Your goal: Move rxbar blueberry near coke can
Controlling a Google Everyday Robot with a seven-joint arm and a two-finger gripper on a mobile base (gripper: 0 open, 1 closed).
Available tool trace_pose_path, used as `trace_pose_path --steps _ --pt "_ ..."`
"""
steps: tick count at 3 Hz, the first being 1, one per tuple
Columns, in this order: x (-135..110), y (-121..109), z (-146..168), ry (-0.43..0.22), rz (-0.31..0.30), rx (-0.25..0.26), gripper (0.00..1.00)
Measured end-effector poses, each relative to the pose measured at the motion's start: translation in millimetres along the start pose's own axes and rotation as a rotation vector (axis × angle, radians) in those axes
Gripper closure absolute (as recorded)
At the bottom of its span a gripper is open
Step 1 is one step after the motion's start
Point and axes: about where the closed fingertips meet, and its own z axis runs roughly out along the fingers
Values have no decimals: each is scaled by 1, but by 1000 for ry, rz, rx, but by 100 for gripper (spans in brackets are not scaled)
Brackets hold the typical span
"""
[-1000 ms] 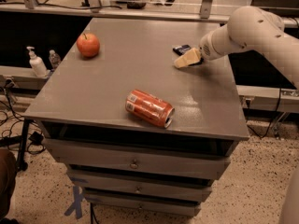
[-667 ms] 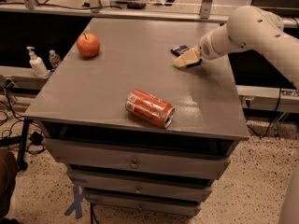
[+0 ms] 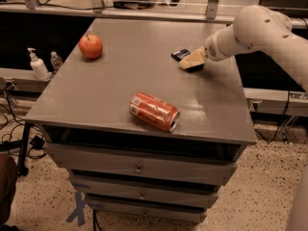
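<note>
The coke can (image 3: 154, 111) lies on its side near the front middle of the grey table (image 3: 120, 81), its silver end pointing front right. The rxbar blueberry (image 3: 180, 54) is a small dark bar lying flat at the back right of the table. Only its left end shows; the rest is hidden behind the gripper. My gripper (image 3: 191, 61) comes in from the right on the white arm (image 3: 255, 30) and sits low on the table, right at the bar.
A round orange-red apple (image 3: 91, 46) sits at the back left of the table. A soap pump bottle (image 3: 37, 65) and a small bottle (image 3: 56, 60) stand on a ledge to the left. Drawers (image 3: 138, 167) are below the front edge.
The gripper has stayed at the bar at the back right. The can and the apple have not moved.
</note>
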Motion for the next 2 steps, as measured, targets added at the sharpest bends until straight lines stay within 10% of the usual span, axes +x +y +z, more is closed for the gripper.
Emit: trace_pose_path --steps 2 --pt "0 0 0 0 0 0 100"
